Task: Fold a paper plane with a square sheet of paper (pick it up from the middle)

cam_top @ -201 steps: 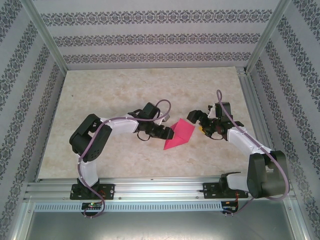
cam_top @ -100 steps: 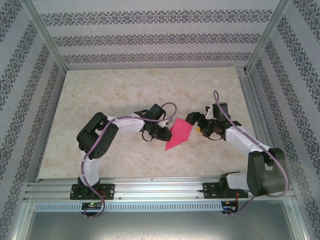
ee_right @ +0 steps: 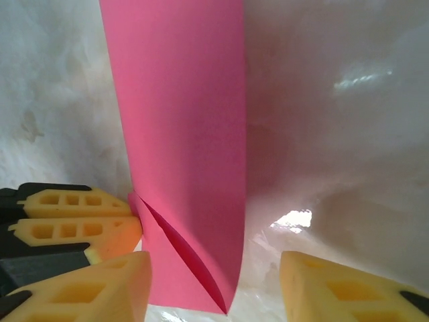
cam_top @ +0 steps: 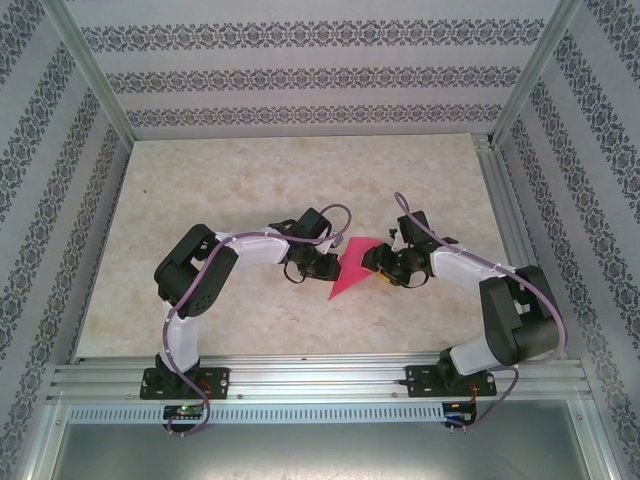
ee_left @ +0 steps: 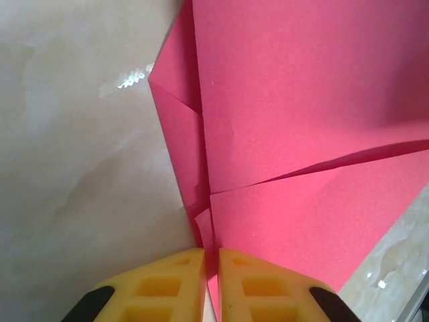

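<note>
Yellow fingers [ee_left: 175, 285] of the left gripper [ee_left: 211, 253]: clenched on one edge of the sheet of paper [ee_left: 301, 100].
Fingers [ee_right: 335, 285] of the right gripper [ee_right: 214, 258]: spread, straddling the sheet's folded edge; contact cannot be told.
Both arms: elbows bent, wrists low, facing each other at mid-table [cam_top: 200, 180].
Sheet: partly folded, between the grippers.
Finger bases cut off in the wrist views; creases unclear from overhead.

Observed: the sheet of paper [cam_top: 352, 270] is plain magenta-pink, unprinted (darker in its shadowed folds). The table [cam_top: 250, 180] is cream, marbled with beige veining. The walls [cam_top: 300, 75] are white with grey floral bands. The left gripper [ee_left: 212, 258] and right gripper [ee_right: 214, 268] carry yellow pads [ee_left: 167, 288] on black.
</note>
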`<state>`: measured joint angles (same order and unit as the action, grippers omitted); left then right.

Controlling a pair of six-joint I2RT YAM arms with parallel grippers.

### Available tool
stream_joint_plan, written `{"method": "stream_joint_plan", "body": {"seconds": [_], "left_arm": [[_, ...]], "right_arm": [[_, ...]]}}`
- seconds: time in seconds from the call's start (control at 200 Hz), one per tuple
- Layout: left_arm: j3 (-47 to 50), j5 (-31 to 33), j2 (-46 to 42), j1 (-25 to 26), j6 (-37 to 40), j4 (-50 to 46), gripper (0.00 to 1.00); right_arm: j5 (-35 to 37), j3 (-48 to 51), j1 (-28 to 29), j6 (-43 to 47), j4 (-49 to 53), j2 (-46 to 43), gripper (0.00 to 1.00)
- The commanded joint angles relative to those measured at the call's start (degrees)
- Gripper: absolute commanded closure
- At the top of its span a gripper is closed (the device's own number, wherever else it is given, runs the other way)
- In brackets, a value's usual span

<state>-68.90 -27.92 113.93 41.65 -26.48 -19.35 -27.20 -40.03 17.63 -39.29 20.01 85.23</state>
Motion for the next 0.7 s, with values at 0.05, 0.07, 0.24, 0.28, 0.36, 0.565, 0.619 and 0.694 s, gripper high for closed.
{"method": "stream_joint_plan", "body": {"seconds": [0.05,0.07,0.24,0.28,0.36,0.565,0.619,0.694], "left_arm": [[0.48,0.67,2.26,0.54,-0.52,1.01,0.85],[0.49,0.68,2.26,0.54,-0.54,0.99,0.85],[0.96,1.26,1.48,0.54,-0.68,1.20,0.85],[0.88,1.32,1.56,0.54,-0.70,1.16,0.85],[0.79,1.36,1.52,0.54,-0.50,1.05,0.85],[0.95,1.46,1.21,0.59,-0.33,1.07,0.85],[0.96,1.53,1.04,0.66,-0.33,1.06,0.85],[1.25,2.18,-0.10,0.59,-0.55,1.50,0.82]], "right_arm": [[1.80,-3.91,2.34,-0.09,0.35,2.22,0.70],[2.05,-4.16,2.49,-0.22,0.42,2.22,0.73],[3.03,-4.92,3.11,-0.80,1.82,1.90,0.72],[3.82,-5.12,3.12,-0.56,2.94,1.63,0.69],[5.62,-5.72,3.12,0.15,5.51,1.25,0.65],[5.98,-6.76,3.73,0.09,6.25,0.95,0.86],[5.73,-7.15,3.90,0.00,5.93,1.54,0.94],[5.25,-7.51,3.97,-0.46,5.46,2.11,0.98]]}}
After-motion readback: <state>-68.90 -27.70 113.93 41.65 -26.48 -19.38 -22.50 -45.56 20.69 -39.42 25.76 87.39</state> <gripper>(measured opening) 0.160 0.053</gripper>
